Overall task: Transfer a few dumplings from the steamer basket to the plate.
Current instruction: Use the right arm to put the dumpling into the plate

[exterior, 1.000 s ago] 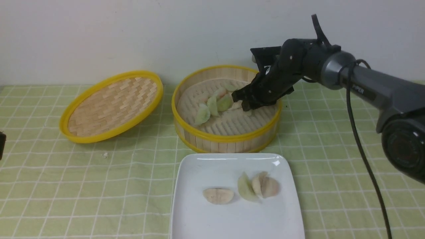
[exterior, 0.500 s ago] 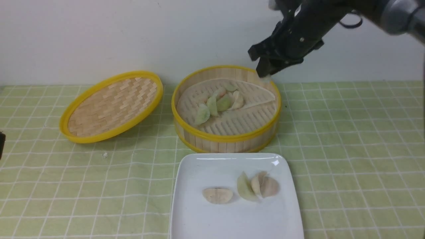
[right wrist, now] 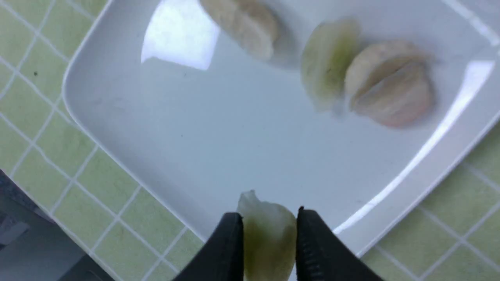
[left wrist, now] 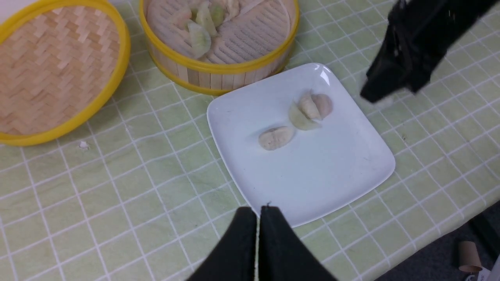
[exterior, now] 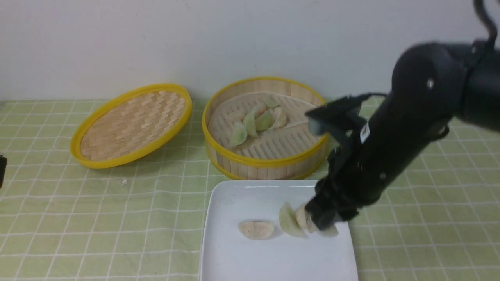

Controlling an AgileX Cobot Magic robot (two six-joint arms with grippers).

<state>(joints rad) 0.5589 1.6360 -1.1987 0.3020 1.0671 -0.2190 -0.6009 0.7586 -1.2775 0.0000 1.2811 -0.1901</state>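
Note:
The steamer basket [exterior: 269,162] stands at the back centre and holds several dumplings [exterior: 254,123]. The white plate [exterior: 250,257] lies in front of it with three dumplings: a cream one [exterior: 256,229], a pale green one [exterior: 289,222] and a pinkish one, partly hidden by my right arm. My right gripper [exterior: 325,227] is shut on a pale green dumpling [right wrist: 267,234] and holds it over the plate's right side [right wrist: 218,148]. My left gripper [left wrist: 258,212] is shut and empty, off to the left of the plate.
The shallow woven lid [exterior: 131,125] leans at the back left. A small crumb [exterior: 124,182] lies on the green checked cloth. The table edge and a cardboard roll [left wrist: 466,257] show in the left wrist view.
My right gripper lifted a dumpling out of the steamer, rose above its back rim, then swung forward and down over the plate's right side. The left arm has not moved.

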